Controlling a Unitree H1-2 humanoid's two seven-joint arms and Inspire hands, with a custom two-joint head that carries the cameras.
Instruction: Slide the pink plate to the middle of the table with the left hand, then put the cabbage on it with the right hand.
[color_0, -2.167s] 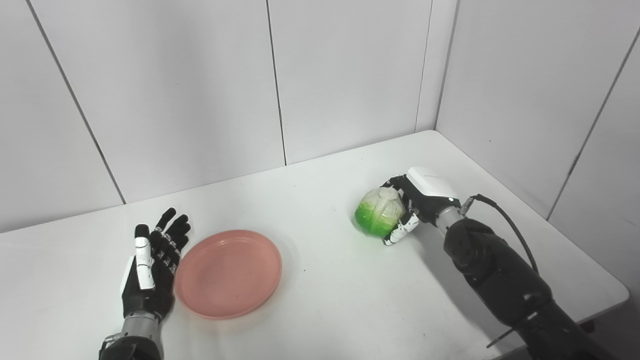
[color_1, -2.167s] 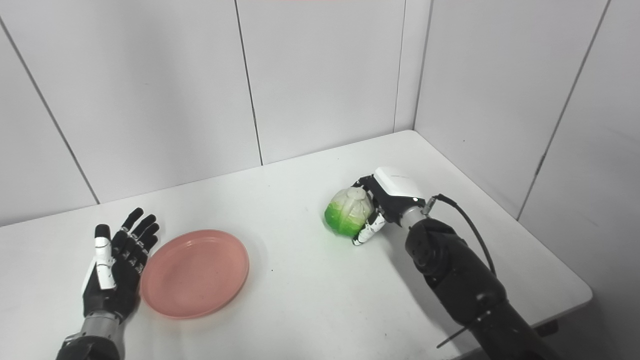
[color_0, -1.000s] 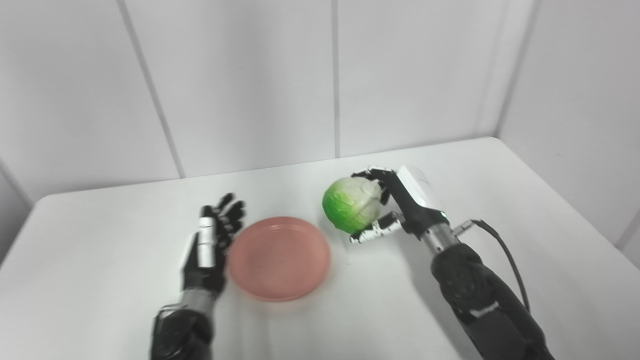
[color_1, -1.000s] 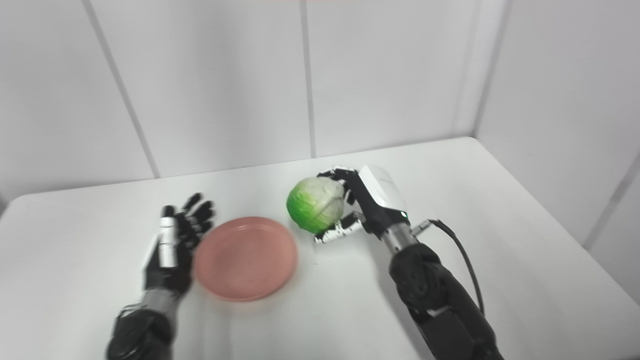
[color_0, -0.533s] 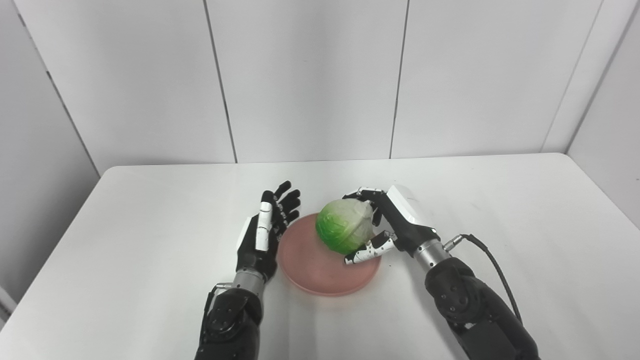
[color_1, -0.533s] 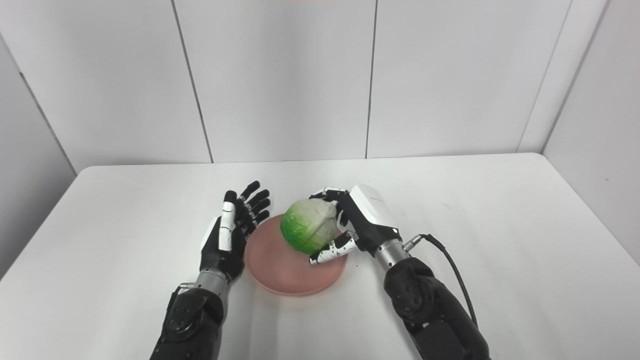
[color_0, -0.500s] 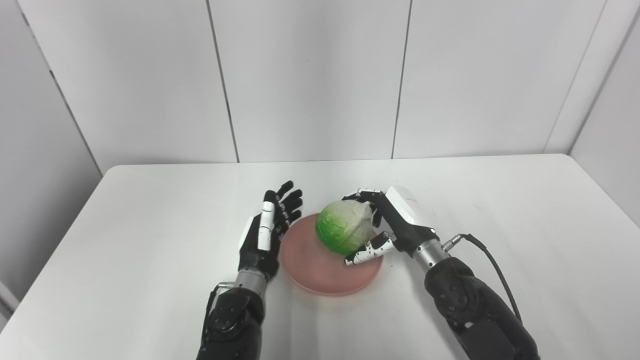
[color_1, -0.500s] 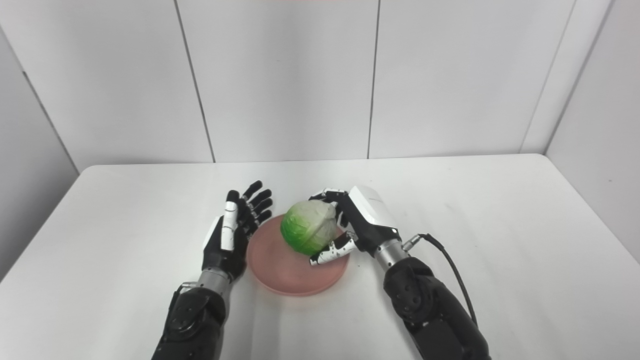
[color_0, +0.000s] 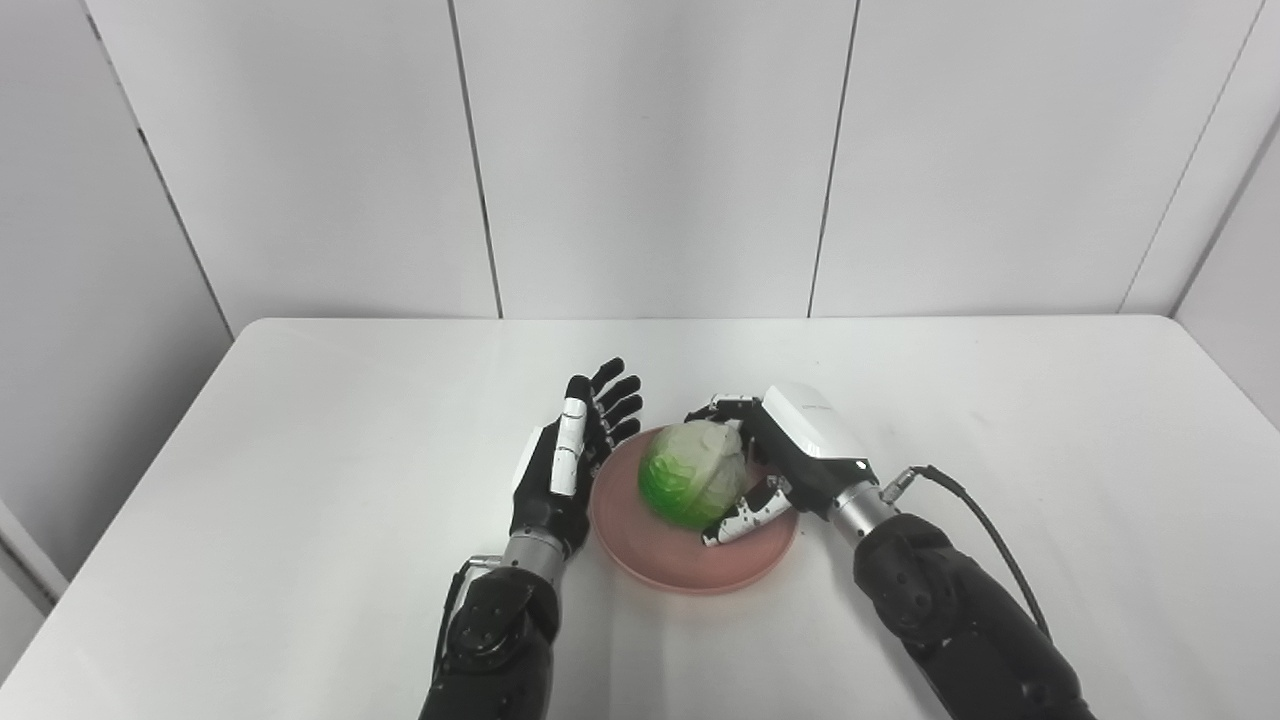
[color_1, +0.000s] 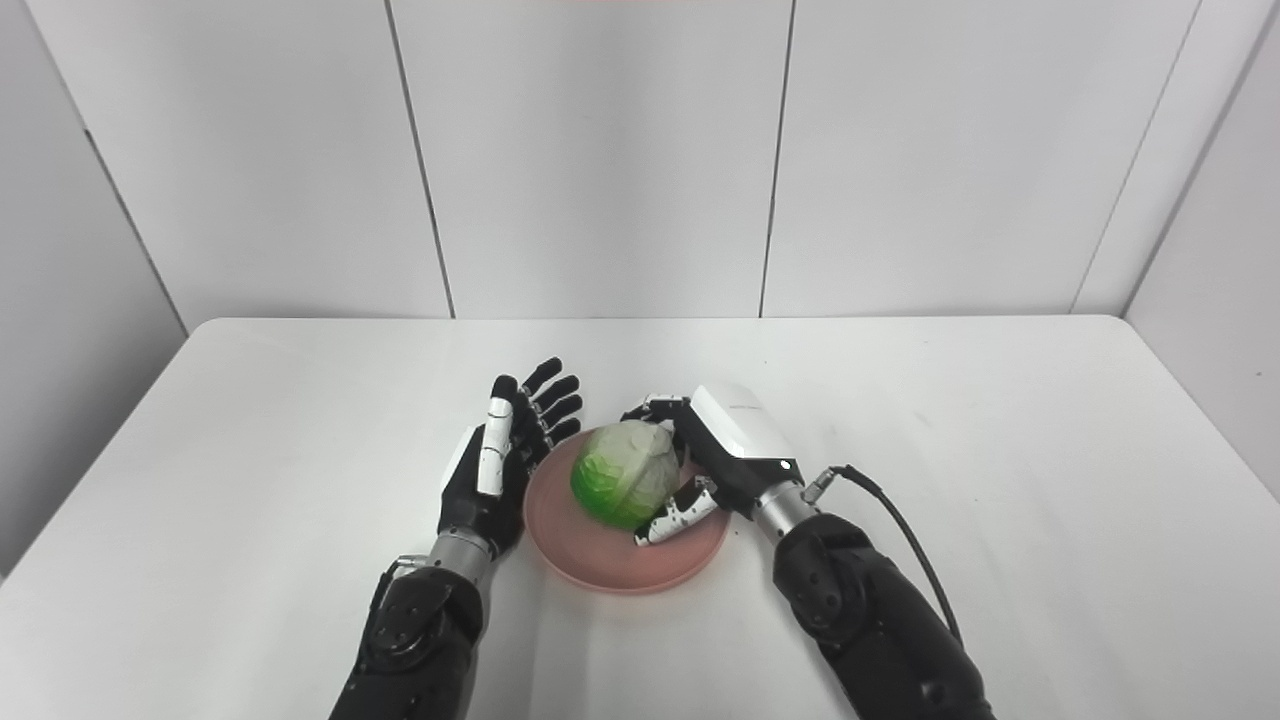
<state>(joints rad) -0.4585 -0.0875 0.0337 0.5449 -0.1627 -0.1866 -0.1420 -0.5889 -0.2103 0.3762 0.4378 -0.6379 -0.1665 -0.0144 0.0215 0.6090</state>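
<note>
The pink plate lies near the middle of the white table. The green and white cabbage sits low over the plate, inside its rim; I cannot tell whether it touches the plate. My right hand is shut on the cabbage from its right side, fingers over the top and thumb below. My left hand is open, fingers straight and apart, standing against the plate's left rim. Both also show in the right eye view: cabbage, plate, left hand, right hand.
White wall panels close the table at the back and sides. A black cable runs from my right wrist along the forearm. The table's left edge drops off to a grey wall.
My right hand has lowered the cabbage closer onto the plate. The left hand stays open at the plate's left rim. The camera has shifted, so the whole scene sits a little further right.
</note>
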